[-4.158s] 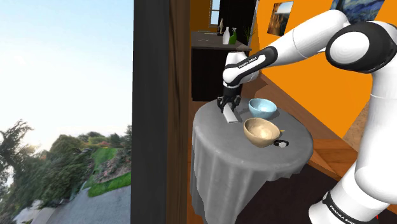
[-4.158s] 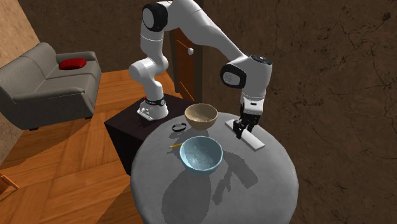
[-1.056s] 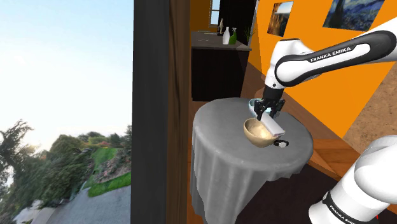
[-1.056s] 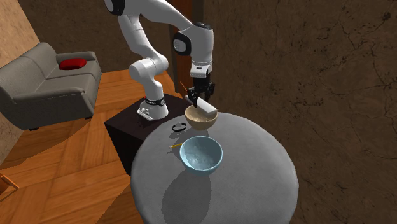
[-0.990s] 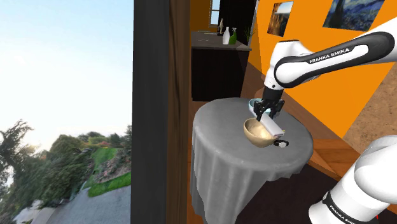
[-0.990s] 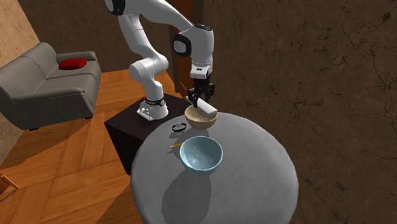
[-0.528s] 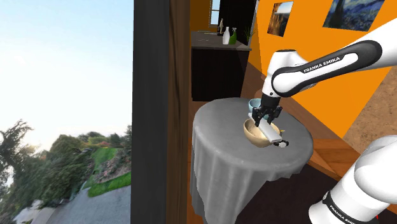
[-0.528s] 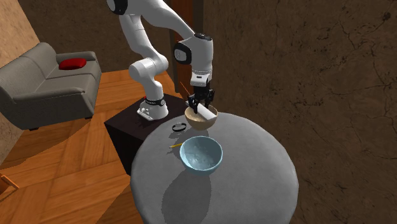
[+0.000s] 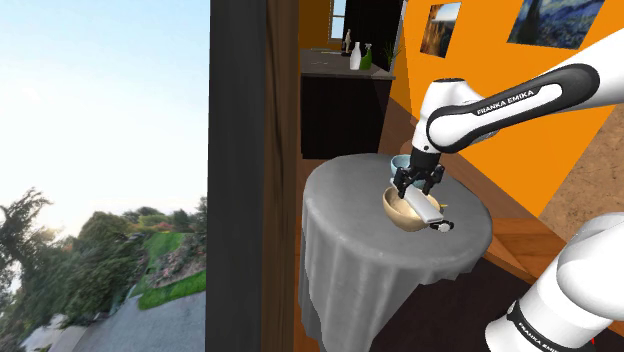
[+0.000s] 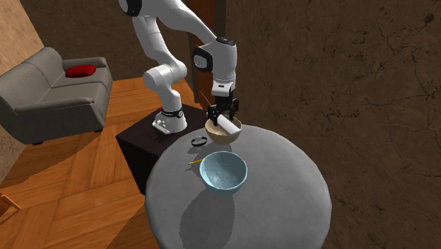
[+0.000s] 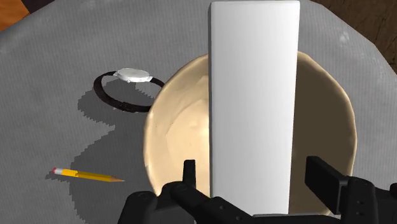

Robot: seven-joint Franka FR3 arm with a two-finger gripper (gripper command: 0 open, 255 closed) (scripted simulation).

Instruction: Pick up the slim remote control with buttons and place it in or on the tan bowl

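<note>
One flat white rectangular remote (image 11: 254, 102), across round tan bowl (image 11: 172, 140), black gripper (image 11: 254, 170) spread, not touching it

remote (image 11: 254, 102) across bowl (image 11: 172, 140), watch (image 11: 124, 89) beside it

Right of centre in your shoulder view, the gripper (image 9: 418, 188) hid most of the blue bowl (image 9: 397, 161); the remote (image 9: 430, 208) covered the middle of the tan bowl (image 9: 395, 208).
</note>
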